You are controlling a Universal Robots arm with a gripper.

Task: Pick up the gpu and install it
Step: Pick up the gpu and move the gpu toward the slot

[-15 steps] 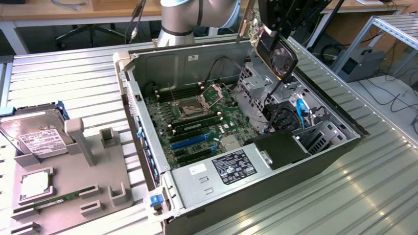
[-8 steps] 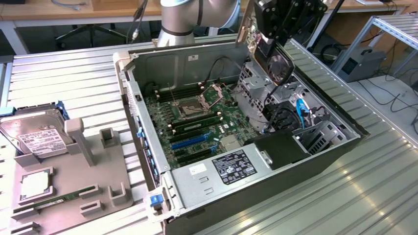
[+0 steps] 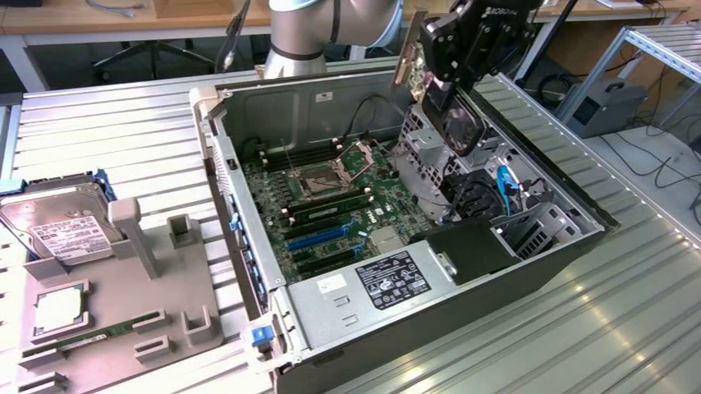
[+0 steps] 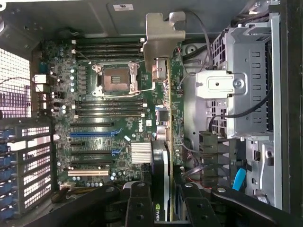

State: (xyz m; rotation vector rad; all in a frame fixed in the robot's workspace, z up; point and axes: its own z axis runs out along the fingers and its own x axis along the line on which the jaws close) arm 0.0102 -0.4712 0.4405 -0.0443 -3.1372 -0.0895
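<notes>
Black pincer grips the gpu over the case; wrist view reveals its bracket.

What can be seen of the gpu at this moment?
The gpu is a thin flat card with a black cooler face, a round fan set in it, and a silver metal end bracket. The gripper clamps it between its black fingers. The card hangs on edge in the air above the open computer case, over the motherboard, apparently touching neither. A small logo shows on its edge in the wrist view.
</notes>
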